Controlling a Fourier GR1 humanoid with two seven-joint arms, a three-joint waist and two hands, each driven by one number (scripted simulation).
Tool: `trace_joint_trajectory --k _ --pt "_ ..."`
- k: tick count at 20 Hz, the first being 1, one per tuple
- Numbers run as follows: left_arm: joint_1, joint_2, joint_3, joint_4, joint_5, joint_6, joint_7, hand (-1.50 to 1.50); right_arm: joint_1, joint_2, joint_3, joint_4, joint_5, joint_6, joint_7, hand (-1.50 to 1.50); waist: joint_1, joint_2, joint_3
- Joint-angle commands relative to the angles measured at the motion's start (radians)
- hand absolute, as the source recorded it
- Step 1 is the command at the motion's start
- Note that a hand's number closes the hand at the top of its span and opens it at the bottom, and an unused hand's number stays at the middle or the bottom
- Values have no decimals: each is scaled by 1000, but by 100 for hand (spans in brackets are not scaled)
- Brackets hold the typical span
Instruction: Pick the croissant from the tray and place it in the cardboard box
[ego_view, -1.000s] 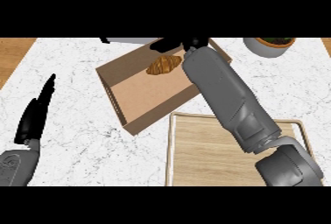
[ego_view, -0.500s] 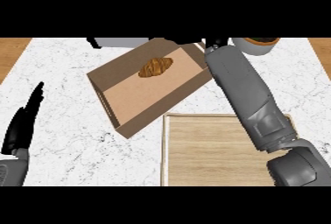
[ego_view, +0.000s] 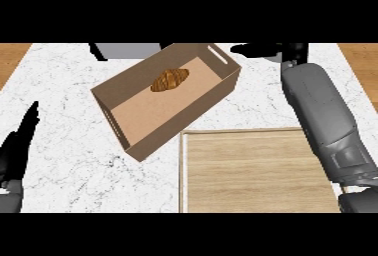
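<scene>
The croissant (ego_view: 170, 80) lies on the floor of the open cardboard box (ego_view: 159, 117), near its far end. The box sits at an angle on the marble counter, left of centre. The wooden tray (ego_view: 251, 170) lies in front of it, at the lower middle, with nothing on it. My right forearm runs up the right side, and my right hand (ego_view: 260, 48) hangs past the box's far right corner, fingers stretched out to the left and holding nothing. My left hand (ego_view: 19, 150) rests at the left edge, fingers straight and pointing up.
A grey object (ego_view: 131, 50) stands behind the box at the counter's far edge, partly hidden. Wooden floor (ego_view: 13, 60) shows beyond the counter at both top corners. Bare marble (ego_view: 66, 165) lies between my left hand and the tray.
My right hand has drawn away from the croissant, up and to the right, past the box's corner. The croissant stays in the box. The box now shows lower in view.
</scene>
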Motion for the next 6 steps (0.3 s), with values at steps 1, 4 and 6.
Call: trace_joint_trajectory --k 1,4,6 --pt "28 -17 5 -13 -7 14 -1 0 126 -109 11 -130 -16 120 30 -150 -21 -2 3" --pt "7 -23 -8 -32 -29 19 35 0 201 -156 9 -191 -35 203 41 -150 -15 1 4" --pt "-60 -14 13 48 -13 -2 26 0 236 -201 26 -238 -29 264 63 -150 -19 4 3"
